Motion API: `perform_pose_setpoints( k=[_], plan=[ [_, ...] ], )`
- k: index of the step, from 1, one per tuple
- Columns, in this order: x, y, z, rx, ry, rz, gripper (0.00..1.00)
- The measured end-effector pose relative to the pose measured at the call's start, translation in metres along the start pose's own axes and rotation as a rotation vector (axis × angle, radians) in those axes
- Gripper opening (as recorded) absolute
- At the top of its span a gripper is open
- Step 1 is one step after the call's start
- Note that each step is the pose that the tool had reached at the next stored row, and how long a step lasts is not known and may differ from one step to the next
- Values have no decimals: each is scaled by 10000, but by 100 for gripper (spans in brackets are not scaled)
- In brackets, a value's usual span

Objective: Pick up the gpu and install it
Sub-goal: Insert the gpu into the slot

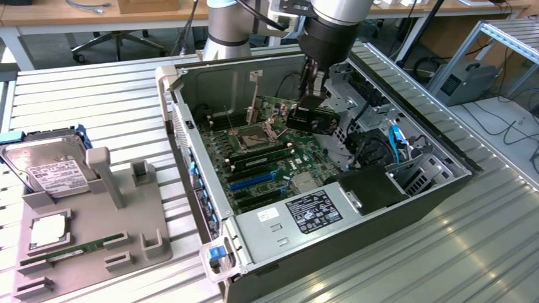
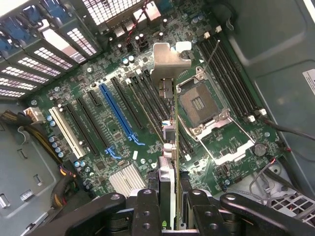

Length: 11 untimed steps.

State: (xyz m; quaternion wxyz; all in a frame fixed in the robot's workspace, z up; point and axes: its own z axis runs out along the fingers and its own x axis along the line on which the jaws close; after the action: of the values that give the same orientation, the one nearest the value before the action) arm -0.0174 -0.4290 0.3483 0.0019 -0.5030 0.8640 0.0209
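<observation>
The gpu hangs inside the open computer case, above the motherboard. Its black fan shroud faces the exterior camera and its silver end bracket points toward the case's back wall. My gripper comes down from above and is shut on the card's upper edge. In the wrist view the gpu is edge-on, running from my gripper out to the bracket. It hovers over the black slots between the blue slot and the CPU socket, apart from the board.
A grey fixture tray at the exterior view's left holds a silver hard drive, a CPU chip and a green RAM stick. Inside the case are the power supply, drive cages and cables.
</observation>
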Motion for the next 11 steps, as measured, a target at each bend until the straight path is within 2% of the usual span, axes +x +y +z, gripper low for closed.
perform_pose_setpoints(
  k=[11],
  plan=[
    [0, 0, 1, -3, 6, -164, 27]
  ],
)
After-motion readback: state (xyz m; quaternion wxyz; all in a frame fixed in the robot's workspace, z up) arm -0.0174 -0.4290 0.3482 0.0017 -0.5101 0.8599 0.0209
